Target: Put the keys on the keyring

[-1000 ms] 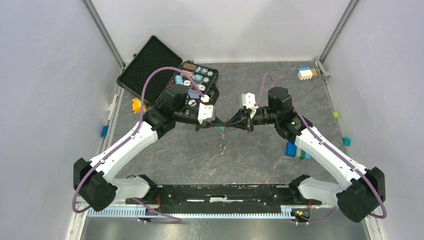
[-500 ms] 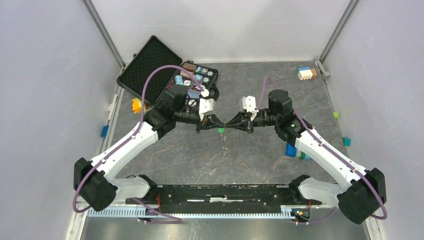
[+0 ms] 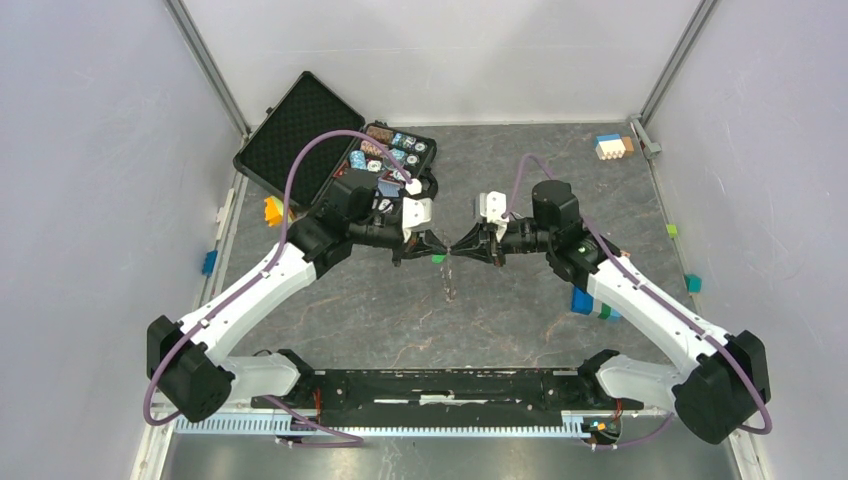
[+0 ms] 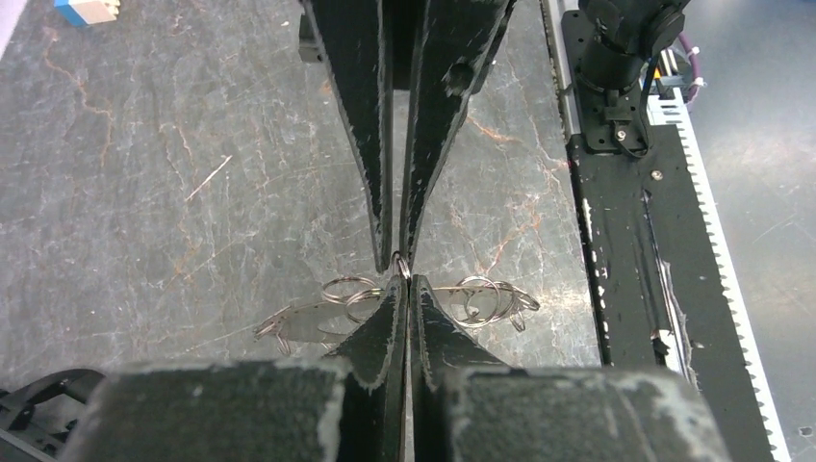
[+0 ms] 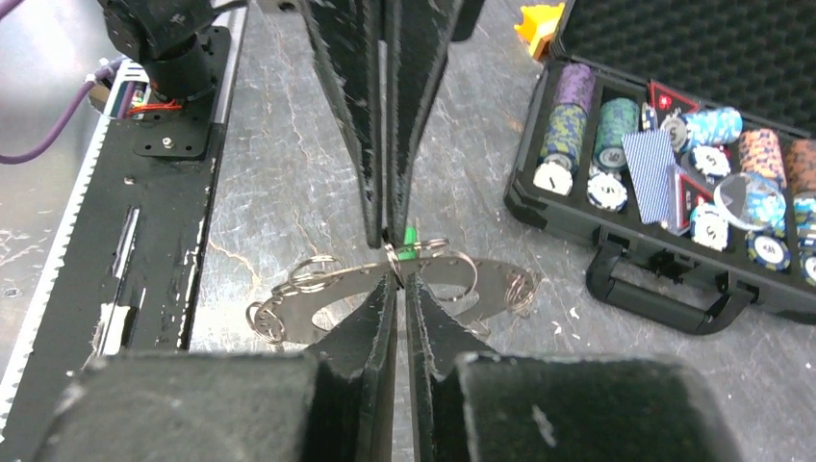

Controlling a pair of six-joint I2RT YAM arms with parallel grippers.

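1. Black case [image 3: 300, 125], lid open and foam-lined. Its tray holds stacked poker chips [image 3: 398, 150] and cards, just behind the left claw [image 3: 441, 246].
2. Yellow block [image 3: 272, 211], well left of that claw, beside the case.
3. Blue block [image 3: 209, 262], farther left, at the table edge.
4. Blue-and-green blocks [image 3: 592, 302], right of and nearer than the right claw [image 3: 459, 249].
5. White, orange and blue block stack [image 3: 612, 146], far behind and right of it.
6. Green cube [image 3: 672, 230] and teal cube [image 3: 693, 283], far right.
7. Dark veined table [image 3: 500, 330], beneath both claws.

Left arm [image 3: 255, 295], right arm [image 3: 640, 300] stretched inward; both jaws closed, tips nearly touching.
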